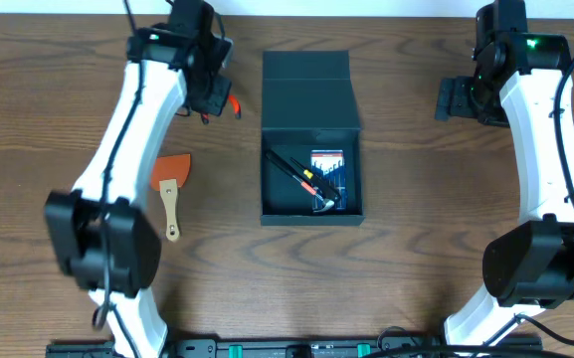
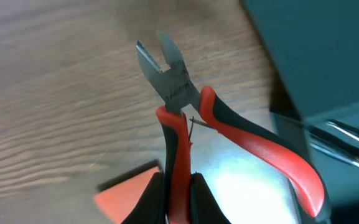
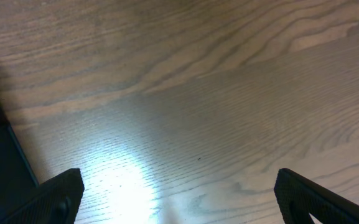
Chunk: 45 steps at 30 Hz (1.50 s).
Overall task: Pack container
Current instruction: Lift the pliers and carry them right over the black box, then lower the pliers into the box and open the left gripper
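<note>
Container (image 1: pixel 311 217): table centre, lid flapped back; rigid, matte, likely light (grip a side wall if shifting it).
Left gripper (image 2: pixel 178 200): clenched on cutters (image 2: pixel 179 87), by one slim handle.
Right gripper (image 3: pixel 182 196): spread, empty.

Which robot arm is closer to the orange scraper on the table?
Left. The left arm's jaws, shut on the cutters, hang a little past the scraper, on its side of the container. The right arm's open jaws are far off across the container.

Brown wood-grain table (image 1: pixel 416 278) w/ bright light glare (image 3: pixel 129 180) on top.
</note>
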Each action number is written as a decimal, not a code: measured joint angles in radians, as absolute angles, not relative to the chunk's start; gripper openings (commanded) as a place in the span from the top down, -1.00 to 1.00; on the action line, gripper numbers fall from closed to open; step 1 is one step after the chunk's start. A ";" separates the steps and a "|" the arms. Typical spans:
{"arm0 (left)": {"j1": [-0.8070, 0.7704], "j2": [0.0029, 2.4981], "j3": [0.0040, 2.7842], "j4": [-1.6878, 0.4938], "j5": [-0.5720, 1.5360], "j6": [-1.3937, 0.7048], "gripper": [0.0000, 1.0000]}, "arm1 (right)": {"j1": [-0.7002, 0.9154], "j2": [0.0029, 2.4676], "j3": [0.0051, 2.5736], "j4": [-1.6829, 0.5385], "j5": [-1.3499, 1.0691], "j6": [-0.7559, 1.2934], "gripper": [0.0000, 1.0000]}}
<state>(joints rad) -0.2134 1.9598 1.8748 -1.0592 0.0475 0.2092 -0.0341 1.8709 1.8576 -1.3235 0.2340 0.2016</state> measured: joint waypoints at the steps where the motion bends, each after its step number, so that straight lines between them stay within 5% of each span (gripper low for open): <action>1: -0.216 1.936 1.878 -1.074 0.046 0.209 0.89 | -0.034 1.871 1.858 -1.324 0.234 0.202 -0.98; 25: -0.590 1.832 1.879 -1.260 0.047 0.156 0.89 | -0.034 1.871 1.858 -1.324 0.234 0.202 -0.98; 45: -0.618 1.862 1.606 -1.075 0.068 0.131 0.89 | -0.034 1.871 1.858 -1.324 0.234 0.202 -0.99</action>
